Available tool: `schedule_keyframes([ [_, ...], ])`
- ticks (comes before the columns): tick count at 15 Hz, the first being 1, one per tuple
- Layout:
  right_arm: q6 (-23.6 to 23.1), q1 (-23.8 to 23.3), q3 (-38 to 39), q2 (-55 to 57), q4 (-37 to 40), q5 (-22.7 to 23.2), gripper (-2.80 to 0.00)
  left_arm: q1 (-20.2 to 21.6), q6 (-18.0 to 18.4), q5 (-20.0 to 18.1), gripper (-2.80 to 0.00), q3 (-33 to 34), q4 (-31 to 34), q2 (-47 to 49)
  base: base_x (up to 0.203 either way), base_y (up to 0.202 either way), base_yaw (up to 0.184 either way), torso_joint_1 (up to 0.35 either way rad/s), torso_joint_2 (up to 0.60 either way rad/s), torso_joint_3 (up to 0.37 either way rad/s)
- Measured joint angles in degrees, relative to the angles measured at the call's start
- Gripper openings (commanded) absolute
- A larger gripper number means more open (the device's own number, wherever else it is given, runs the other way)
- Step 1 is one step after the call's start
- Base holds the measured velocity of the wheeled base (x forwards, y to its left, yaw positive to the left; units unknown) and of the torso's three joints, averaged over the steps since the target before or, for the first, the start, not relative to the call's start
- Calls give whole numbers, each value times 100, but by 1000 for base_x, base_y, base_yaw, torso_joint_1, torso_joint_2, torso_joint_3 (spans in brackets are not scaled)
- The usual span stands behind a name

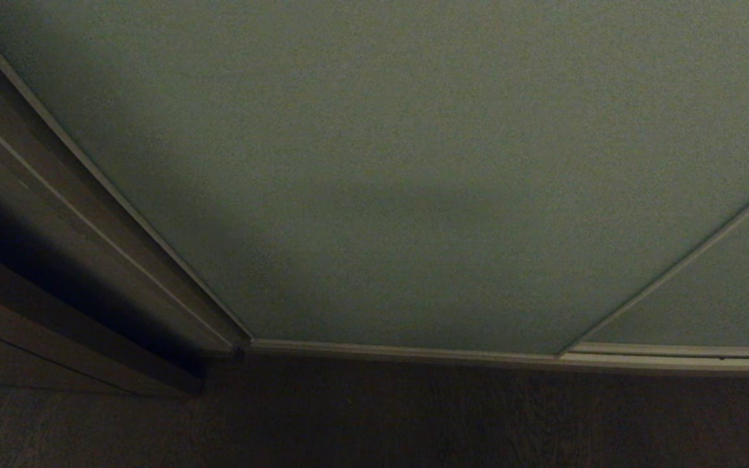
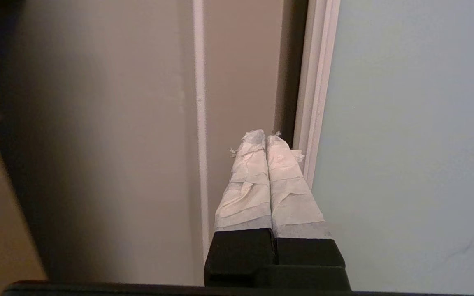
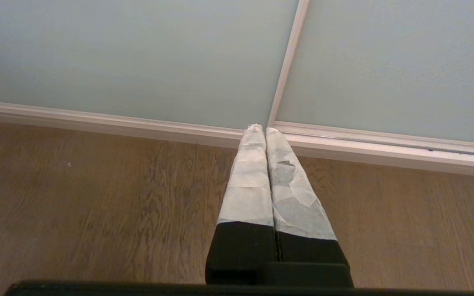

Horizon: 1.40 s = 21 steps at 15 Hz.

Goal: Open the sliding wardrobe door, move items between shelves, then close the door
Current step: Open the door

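Pointing left gripper, closed, at sliding wardrobe door edge | no writing

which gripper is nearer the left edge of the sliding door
Left. The left gripper, shut, points at the dark gap beside the sliding wardrobe door frame's left edge. The right gripper, shut, hangs low over the floor near the bottom track, further along.

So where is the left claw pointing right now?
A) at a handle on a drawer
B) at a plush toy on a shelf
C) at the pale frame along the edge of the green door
C: the left claw, its taped tips pressed together, points at the light beige frame edging the sliding wardrobe door; no toy or drawer shows.
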Motion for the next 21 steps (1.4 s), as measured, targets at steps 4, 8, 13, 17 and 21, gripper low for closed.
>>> schedule_keyframes([
  [4,-2,0,0,0,2,-2,-280,-20,-11,-256,-280,-118,77,223,0,0,0,0,0,0],
  [8,-5,-2,0,0,0,-2,-280,-34,-10,-256,-280,-300,90,430,0,0,0,0,0,0],
  [13,0,-2,0,0,0,0,-280,-85,-9,-262,-280,-578,166,679,0,0,0,0,0,0],
  [17,0,0,0,0,0,1,-280,-207,0,-320,-280,-777,295,818,0,0,0,0,0,0],
  [21,-2,0,0,0,0,-2,-280,-387,-6,-328,-280,-796,423,796,0,0,0,0,0,0],
])
